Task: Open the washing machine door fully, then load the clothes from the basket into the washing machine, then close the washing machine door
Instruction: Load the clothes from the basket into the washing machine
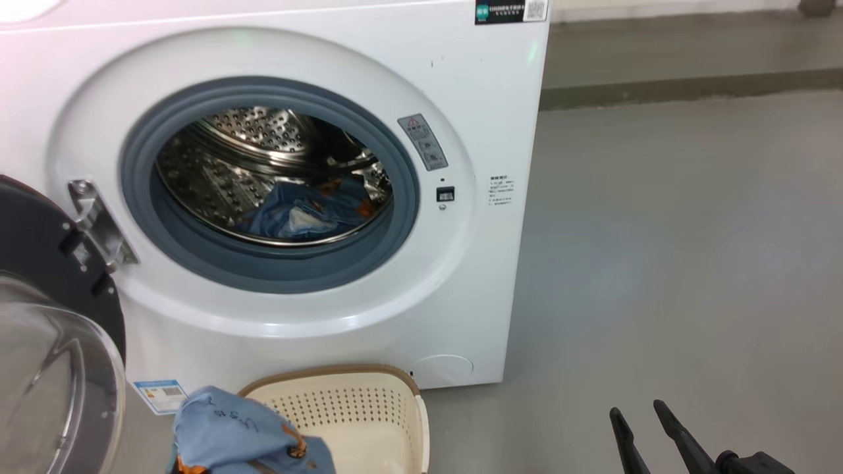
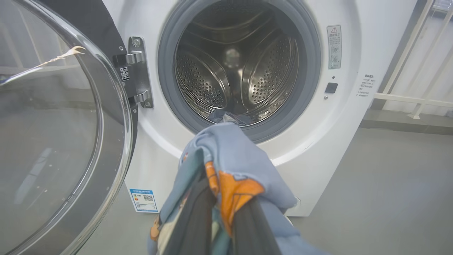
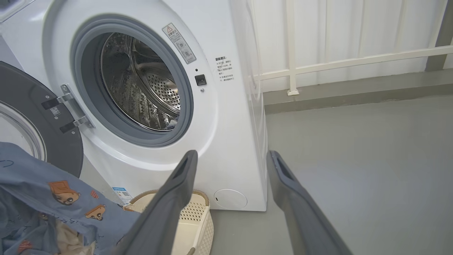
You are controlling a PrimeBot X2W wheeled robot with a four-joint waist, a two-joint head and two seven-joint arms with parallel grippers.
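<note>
The drum (image 1: 263, 131) is shiny perforated steel; the basket (image 1: 369, 408) is matt plastic. The clothes (image 1: 224, 428) are soft cloth.

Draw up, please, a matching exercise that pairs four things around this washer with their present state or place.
Things:
1. washing machine door
2. basket
3. left gripper
4. right gripper

States or places:
a. open, holding nothing
b. swung wide open on its hinge
c. shut on a blue garment
d. on the floor before the washing machine

Pairs: 1-b, 2-d, 3-c, 4-a
</note>
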